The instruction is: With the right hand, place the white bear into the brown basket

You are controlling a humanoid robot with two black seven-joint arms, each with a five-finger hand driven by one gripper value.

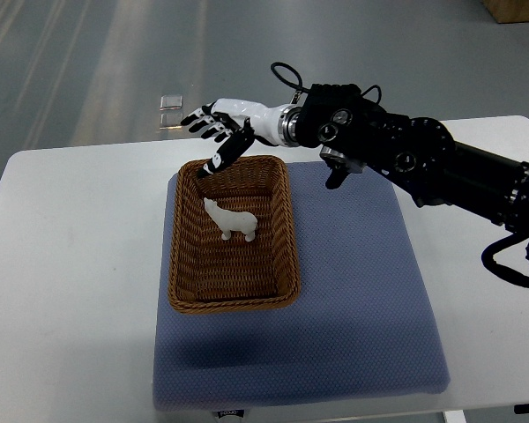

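Note:
A small white bear [230,220] stands upright on the floor of the brown wicker basket [183,264], toward its far half. My right hand [216,132] hovers above the basket's far rim, its black-tipped fingers spread and holding nothing. Its black arm [423,163] reaches in from the right edge across the back of the table. The bear is free of the hand, a short way below and nearer the camera.
The basket sits on a blue-grey mat [353,291] that covers the middle of a white table [70,264]. A small clear object [170,100] lies on the floor beyond the table's far edge. The left arm does not show.

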